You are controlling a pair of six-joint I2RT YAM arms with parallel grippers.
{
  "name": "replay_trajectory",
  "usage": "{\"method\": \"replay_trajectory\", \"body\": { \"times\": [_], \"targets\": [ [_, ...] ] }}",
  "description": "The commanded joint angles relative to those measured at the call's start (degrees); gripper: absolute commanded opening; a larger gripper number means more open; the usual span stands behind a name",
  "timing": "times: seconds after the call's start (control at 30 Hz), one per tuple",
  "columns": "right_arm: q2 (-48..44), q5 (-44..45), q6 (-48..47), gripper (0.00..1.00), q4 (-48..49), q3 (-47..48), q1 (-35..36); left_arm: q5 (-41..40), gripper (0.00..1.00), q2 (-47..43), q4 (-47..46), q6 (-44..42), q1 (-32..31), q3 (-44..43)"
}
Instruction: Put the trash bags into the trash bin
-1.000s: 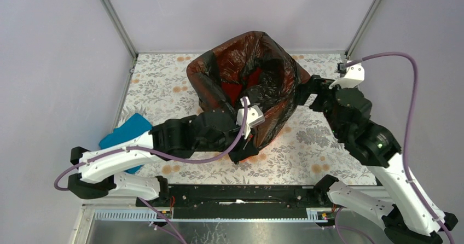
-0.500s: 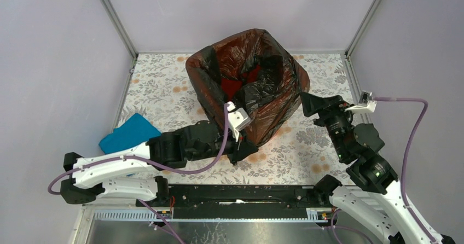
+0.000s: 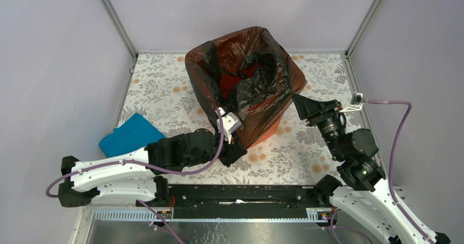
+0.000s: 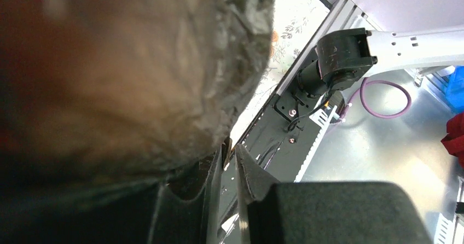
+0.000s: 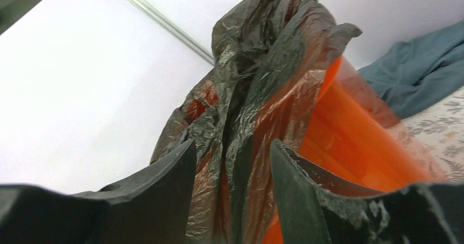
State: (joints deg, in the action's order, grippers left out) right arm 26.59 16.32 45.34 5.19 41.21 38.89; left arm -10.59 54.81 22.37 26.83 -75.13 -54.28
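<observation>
The orange trash bin stands at the back middle of the table. The black trash bag is draped over its rim and down its sides, sagging into the opening. My left gripper is low at the bin's front-left corner. In the left wrist view its jaws are almost closed and the bag's lower edge meets their tips. My right gripper is open just right of the bin. In the right wrist view it frames a hanging bag fold against the bin wall, without touching it.
A teal-blue cloth lies on the floral table at the left. A grey-blue cloth shows behind the bin in the right wrist view. Grey walls and metal posts enclose the table on three sides. The black base rail runs along the near edge.
My left gripper has drawn back and down along the bin's front-left corner. My right gripper has moved slightly toward the bin's right side and stayed at about the same height. The bin now sits more upright.
</observation>
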Motion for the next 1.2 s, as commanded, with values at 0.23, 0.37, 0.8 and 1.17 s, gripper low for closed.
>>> {"method": "replay_trajectory", "body": {
  "times": [0.23, 0.37, 0.8, 1.17],
  "targets": [
    [2.2, 0.67, -4.62, 0.7, -2.6, 1.38, 0.22, -1.24, 0.46, -1.64, 4.74, 3.18, 0.34, -0.84],
    [3.32, 0.94, -18.56, 0.72, -10.96, 4.63, 0.24, 3.12, 0.75, -5.77, 4.82, 2.67, 0.34, -1.21],
    [4.32, 9.39, -37.69, 0.71, -22.94, 5.74, 0.22, -4.63, 0.91, -27.21, 20.11, 11.22, 0.42, -0.91],
    [10.84, 33.3, -28.96, 0.82, -17.06, 2.69, -3.52, -20.06, 0.98, -33.14, 13.41, 27.92, 0.36, 5.17]
  ]
}}
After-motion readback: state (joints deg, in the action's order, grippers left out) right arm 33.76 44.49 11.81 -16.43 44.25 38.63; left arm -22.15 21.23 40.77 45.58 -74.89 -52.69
